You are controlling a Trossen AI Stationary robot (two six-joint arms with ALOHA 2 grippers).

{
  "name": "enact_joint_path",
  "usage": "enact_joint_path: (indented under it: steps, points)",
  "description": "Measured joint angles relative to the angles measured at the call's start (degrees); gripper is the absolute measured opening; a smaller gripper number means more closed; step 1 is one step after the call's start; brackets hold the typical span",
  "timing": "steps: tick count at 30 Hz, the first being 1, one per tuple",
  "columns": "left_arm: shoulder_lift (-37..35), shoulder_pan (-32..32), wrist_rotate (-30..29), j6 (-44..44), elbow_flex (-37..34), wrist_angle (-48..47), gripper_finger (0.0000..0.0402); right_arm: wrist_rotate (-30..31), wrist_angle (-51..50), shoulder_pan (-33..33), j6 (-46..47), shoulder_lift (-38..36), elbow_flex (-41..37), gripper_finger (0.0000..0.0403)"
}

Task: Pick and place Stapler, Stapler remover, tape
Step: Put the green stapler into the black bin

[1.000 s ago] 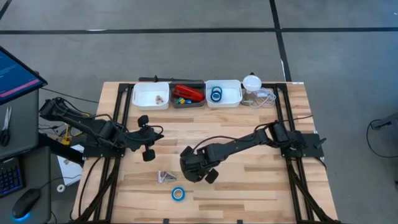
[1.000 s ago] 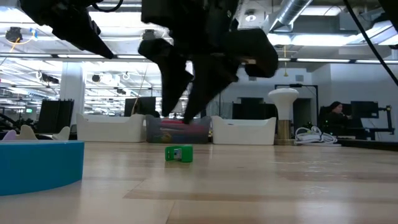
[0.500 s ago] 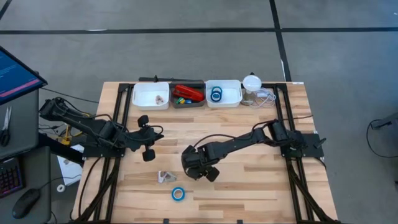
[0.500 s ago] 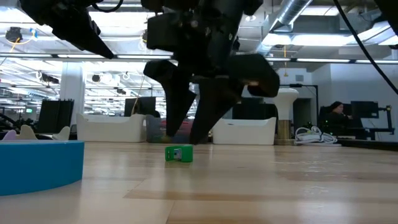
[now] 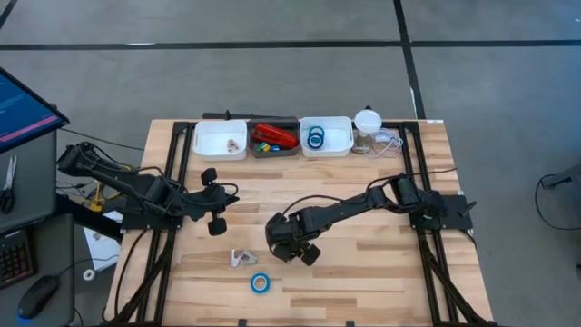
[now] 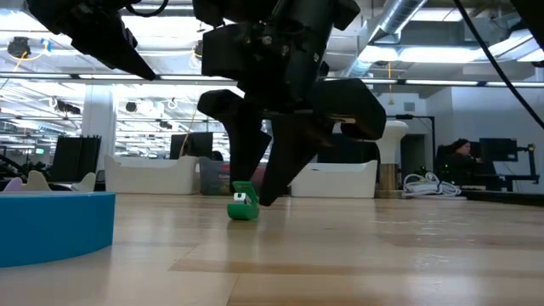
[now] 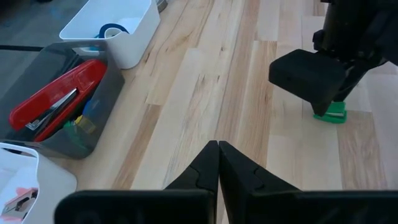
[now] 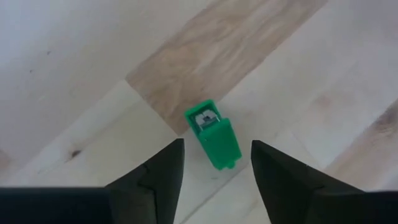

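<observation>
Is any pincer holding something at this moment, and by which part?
Nothing is firmly held. The right pincer stands open around the small green piece, one finger seeming to tip it. The left pincer is shut and empty.

You have a plank-topped bench [image 5: 363,282] on a grey floor [image 5: 272,82] crossed by dark lines. A white lamp [image 5: 367,119] and coiled white cable [image 5: 388,141] sit at its far right corner. A monitor [image 5: 23,109], mouse [image 5: 36,295] and scissors [image 5: 8,182] lie off its left side.
</observation>
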Motion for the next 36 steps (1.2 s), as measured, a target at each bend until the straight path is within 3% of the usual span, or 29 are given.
enact_joint_path:
  steps: [19, 36]
  points:
    - [0.0, 0.0, 0.0, 0.0, 0.0, 0.0, 0.0003, 0.3, 2.0, -0.1, 0.4, 0.0, 0.1, 0.0008]
    - [0.0, 0.0, 0.0, 0.0, 0.0, 0.0, 0.0003, 2.7, 1.4, -1.8, 1.5, 0.0, 0.7, 0.0001]
